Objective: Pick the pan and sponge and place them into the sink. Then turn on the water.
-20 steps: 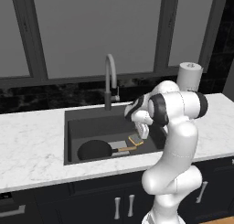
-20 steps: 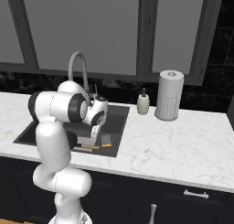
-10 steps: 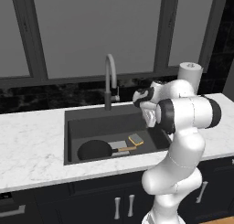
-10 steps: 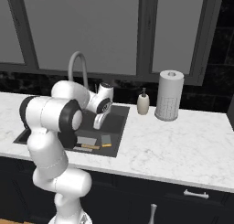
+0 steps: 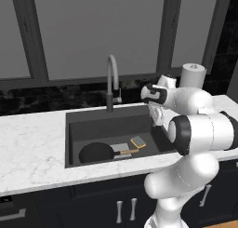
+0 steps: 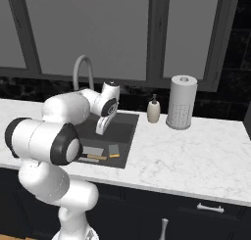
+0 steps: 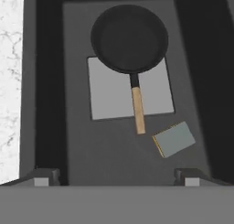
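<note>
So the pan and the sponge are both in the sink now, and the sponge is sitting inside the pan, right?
Not quite. Both lie in the sink, but the sponge rests on the basin floor beside the tip of the pan's handle, apart from the pan. The hand view shows this.

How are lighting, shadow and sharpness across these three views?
Left base view: flat, even light, no glare on the faucet. Right base view: sink interior dark, edges slightly soft. Hand view: pan and sponge crisp, almost shadowless.
</note>
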